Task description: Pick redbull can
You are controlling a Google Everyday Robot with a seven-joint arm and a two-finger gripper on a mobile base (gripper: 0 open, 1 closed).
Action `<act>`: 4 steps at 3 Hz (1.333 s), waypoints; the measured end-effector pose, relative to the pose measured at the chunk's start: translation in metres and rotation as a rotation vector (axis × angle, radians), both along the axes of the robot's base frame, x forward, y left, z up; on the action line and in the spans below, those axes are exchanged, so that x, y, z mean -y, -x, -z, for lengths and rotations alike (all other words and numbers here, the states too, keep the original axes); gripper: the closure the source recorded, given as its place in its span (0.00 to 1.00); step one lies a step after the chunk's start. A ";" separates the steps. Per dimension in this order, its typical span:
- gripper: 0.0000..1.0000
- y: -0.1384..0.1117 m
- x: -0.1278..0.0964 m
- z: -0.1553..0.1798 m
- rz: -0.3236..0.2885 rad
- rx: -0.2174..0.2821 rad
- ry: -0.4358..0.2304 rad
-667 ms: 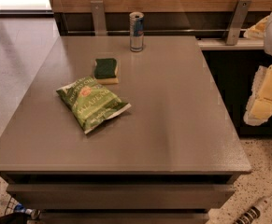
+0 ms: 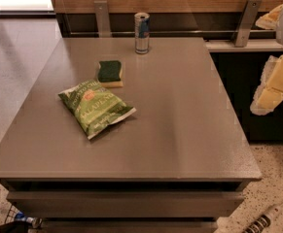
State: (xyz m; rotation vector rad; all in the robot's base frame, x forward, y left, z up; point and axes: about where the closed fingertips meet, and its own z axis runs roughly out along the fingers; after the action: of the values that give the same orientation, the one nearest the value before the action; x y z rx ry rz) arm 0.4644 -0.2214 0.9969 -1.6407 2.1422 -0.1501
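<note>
The redbull can (image 2: 142, 32) stands upright at the far edge of the grey table (image 2: 180, 130), a little right of its middle. It is slim, silver and blue, with a silver top. My gripper (image 2: 271, 90) shows as cream-yellow parts at the right edge of the view, beyond the table's right side and well away from the can. Nothing is in it that I can see.
A green sponge with a yellow base (image 2: 110, 73) lies in front of the can, slightly left. A green chip bag (image 2: 96, 107) lies nearer, left of centre. A wood-panelled wall with metal brackets (image 2: 102, 17) runs behind the table. A dark counter (image 2: 257, 81) stands to the right.
</note>
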 end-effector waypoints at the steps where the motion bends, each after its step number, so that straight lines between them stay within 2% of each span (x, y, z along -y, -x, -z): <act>1: 0.00 -0.037 0.017 -0.004 0.054 0.085 -0.114; 2: 0.00 -0.092 0.016 0.010 0.097 0.162 -0.362; 3: 0.00 -0.166 -0.011 0.014 0.121 0.257 -0.752; 4: 0.00 -0.204 -0.031 0.013 0.126 0.312 -0.996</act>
State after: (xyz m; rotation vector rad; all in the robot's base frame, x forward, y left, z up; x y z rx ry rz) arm 0.6685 -0.1899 0.9843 -0.8278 1.6307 0.5132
